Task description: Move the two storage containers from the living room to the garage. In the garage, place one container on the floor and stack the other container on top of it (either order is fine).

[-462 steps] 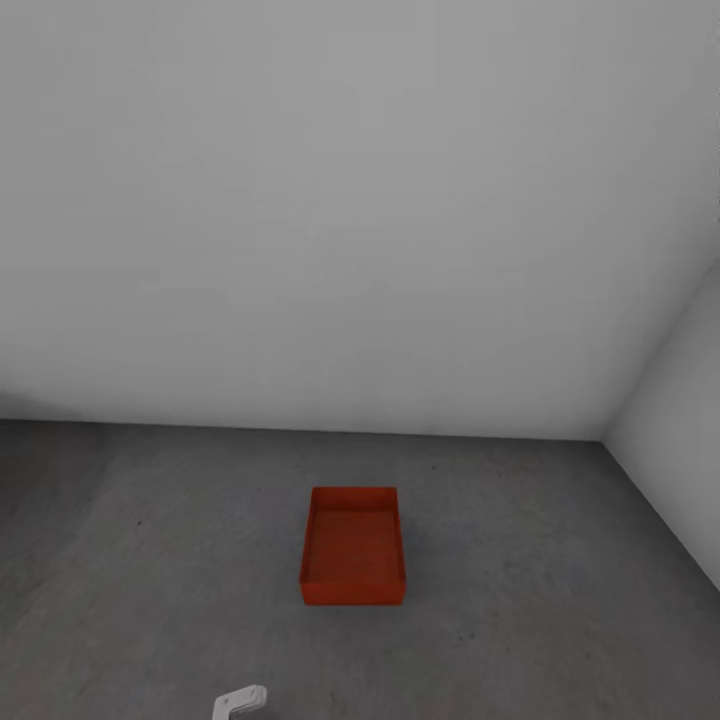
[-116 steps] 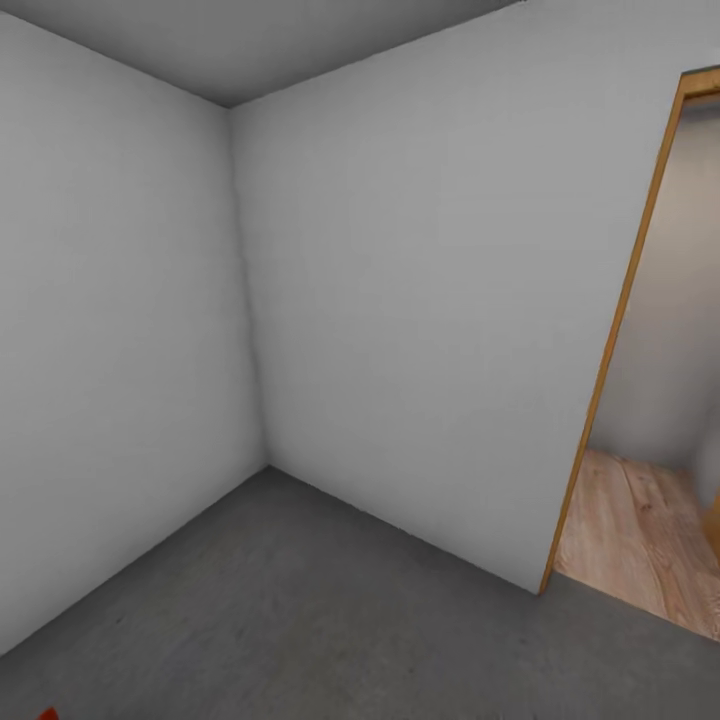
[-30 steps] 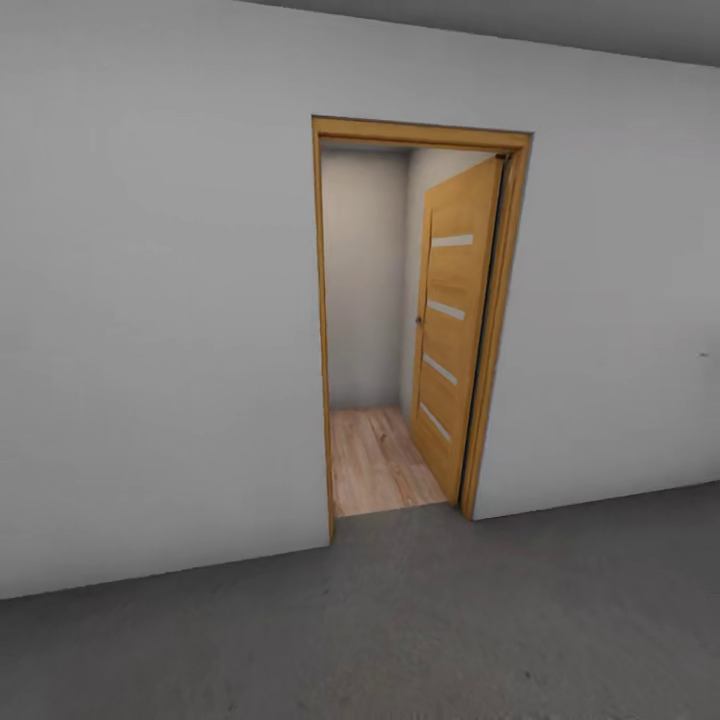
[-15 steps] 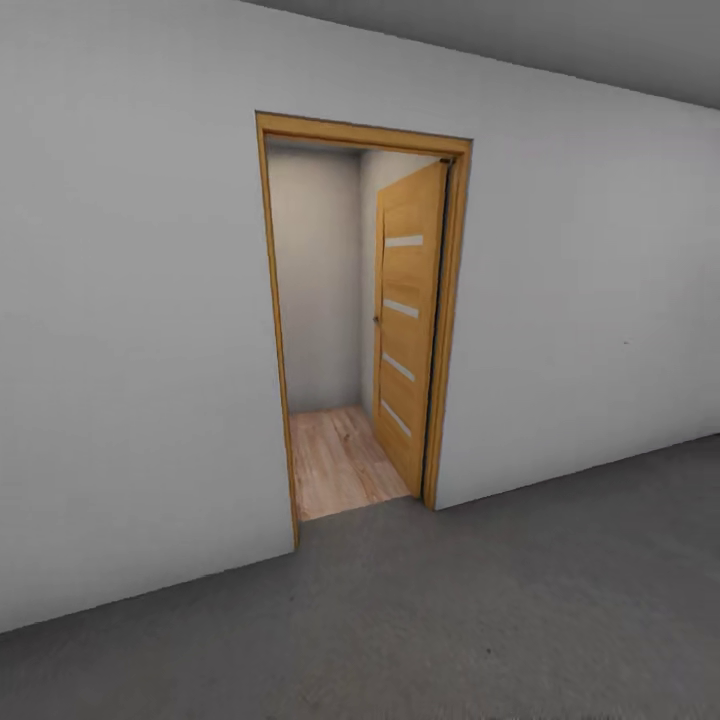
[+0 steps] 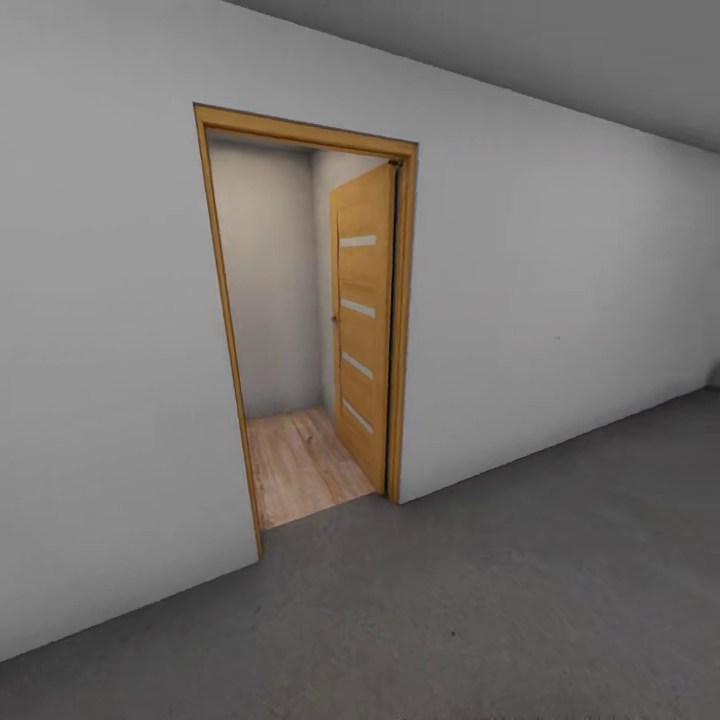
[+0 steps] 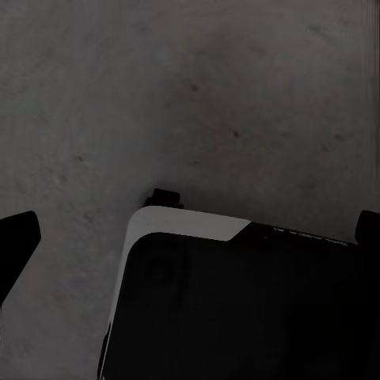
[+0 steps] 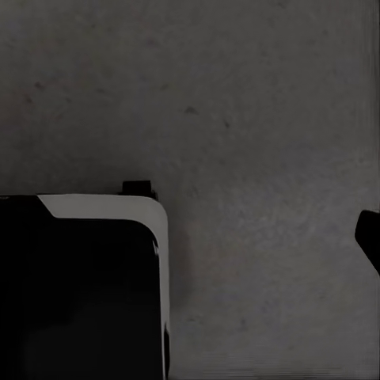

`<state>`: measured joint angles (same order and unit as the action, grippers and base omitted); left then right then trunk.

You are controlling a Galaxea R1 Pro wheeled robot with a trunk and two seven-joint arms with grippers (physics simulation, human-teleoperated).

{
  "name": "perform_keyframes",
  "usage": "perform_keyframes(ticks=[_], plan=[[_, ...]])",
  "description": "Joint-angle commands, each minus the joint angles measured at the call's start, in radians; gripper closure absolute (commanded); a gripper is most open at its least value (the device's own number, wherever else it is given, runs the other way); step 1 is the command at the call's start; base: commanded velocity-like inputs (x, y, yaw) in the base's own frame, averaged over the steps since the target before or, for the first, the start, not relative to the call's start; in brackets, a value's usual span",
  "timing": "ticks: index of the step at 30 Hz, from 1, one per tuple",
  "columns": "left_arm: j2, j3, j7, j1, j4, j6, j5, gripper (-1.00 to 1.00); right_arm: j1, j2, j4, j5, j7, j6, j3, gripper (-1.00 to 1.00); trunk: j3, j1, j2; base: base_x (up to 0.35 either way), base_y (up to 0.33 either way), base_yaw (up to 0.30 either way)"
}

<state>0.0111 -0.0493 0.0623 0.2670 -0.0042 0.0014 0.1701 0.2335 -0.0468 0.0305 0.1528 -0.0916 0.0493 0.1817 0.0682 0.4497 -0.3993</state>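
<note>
Both storage containers are out of view. I am in the garage, on its dark grey concrete floor, facing a white wall. In the left wrist view my left gripper hangs over the floor. Its dark fingertips sit at opposite edges of the picture, open and empty. In the right wrist view my right gripper also hangs over bare concrete. One fingertip shows at the picture's edge, with nothing held.
A wood-framed doorway opens in the wall ahead and to the left. Its wooden door is swung inward on the right side. Light wood-plank flooring lies beyond. My black and white base shows under the left arm.
The whole head picture has shifted, so the camera has turned right; the doorway now sits further left. The grippers' state looks the same.
</note>
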Motion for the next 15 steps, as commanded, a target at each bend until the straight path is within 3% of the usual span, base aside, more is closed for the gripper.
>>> perform_keyframes(ticks=[1,5,15], plan=[[0.0,-0.004,0.002,0.0,0.0,0.0,0.005,-1.0,0.001,0.0,0.003,0.01,0.0,0.002,0.008,-1.0,0.0,0.0,-0.001,0.0,0.0,-0.287],[0.0,-0.004,0.002,0.0,0.0,0.0,0.005,-1.0,0.001,-0.002,0.003,0.01,-0.001,0.001,0.01,-1.0,0.0,0.0,-0.001,0.0,0.0,-0.117],[0.0,-0.004,0.002,0.0,0.0,0.0,0.005,-1.0,0.001,-0.001,0.003,0.01,-0.009,0.0,0.01,-1.0,0.0,0.0,-0.001,0.0,0.0,-0.011]])
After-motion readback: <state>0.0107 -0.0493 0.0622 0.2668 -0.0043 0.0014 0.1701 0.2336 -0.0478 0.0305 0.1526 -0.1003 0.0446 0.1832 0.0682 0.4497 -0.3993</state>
